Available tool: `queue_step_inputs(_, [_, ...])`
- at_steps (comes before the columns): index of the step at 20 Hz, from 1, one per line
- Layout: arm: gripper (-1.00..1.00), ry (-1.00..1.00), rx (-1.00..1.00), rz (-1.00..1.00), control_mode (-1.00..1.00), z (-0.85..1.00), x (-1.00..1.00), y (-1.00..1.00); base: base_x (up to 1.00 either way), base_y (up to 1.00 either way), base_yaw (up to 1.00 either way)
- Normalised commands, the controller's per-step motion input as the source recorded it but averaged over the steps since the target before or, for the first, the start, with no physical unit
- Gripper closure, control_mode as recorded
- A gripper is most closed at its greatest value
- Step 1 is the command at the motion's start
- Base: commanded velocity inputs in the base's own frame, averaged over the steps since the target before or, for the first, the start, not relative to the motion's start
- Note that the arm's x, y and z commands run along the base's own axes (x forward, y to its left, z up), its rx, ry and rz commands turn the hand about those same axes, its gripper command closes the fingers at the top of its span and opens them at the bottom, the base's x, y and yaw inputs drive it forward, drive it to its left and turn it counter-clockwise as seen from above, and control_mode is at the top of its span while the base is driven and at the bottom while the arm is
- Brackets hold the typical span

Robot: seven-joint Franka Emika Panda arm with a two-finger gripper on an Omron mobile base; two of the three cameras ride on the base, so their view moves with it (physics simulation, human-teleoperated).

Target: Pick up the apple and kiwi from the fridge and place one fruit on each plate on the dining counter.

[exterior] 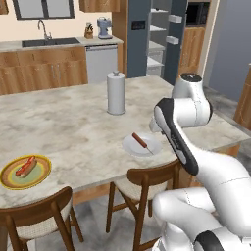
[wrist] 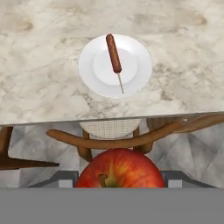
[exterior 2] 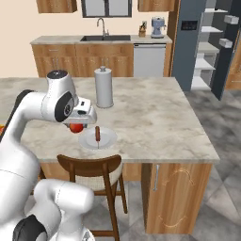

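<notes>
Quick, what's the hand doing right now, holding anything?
Hand: shut on the apple, held short of the white plate on the dining counter.

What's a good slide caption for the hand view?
Held apple approaching the white plate with a sausage stick on the dining counter.

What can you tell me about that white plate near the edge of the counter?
The white plate is round, plain and glossy, lying flat on the marbled dining counter near its edge, above a wooden chair. A reddish-brown sausage on a thin stick lies across its middle. The apple in the gripper isn't touching it.
</notes>
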Motion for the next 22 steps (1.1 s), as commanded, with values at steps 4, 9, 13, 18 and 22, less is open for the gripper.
queue_step_inputs(4, [1.0, 0.07, -0.03, 0.0, -1.0, -0.53, 0.72, 0.0, 0.0, 0.0, 0.0])
queue_step_inputs(9, [1.0, 0.01, 0.0, 0.02, -1.0, -0.47, 0.75, 0.0, 0.0, 0.0, 0.0])
queue_step_inputs(13, [1.0, 0.0, 0.0, 0.1, -1.0, -0.47, 0.65, 0.0, 0.0, 0.0, 0.0])
queue_step_inputs(18, [1.0, 0.0, 0.0, 0.2, -1.0, -0.45, 0.56, -0.07, 0.0, 0.0, 0.0])
queue_step_inputs(22, [1.0, 0.0, 0.0, 0.15, -1.0, -0.4, 0.37, -0.14, 0.0, 0.0, 0.0])
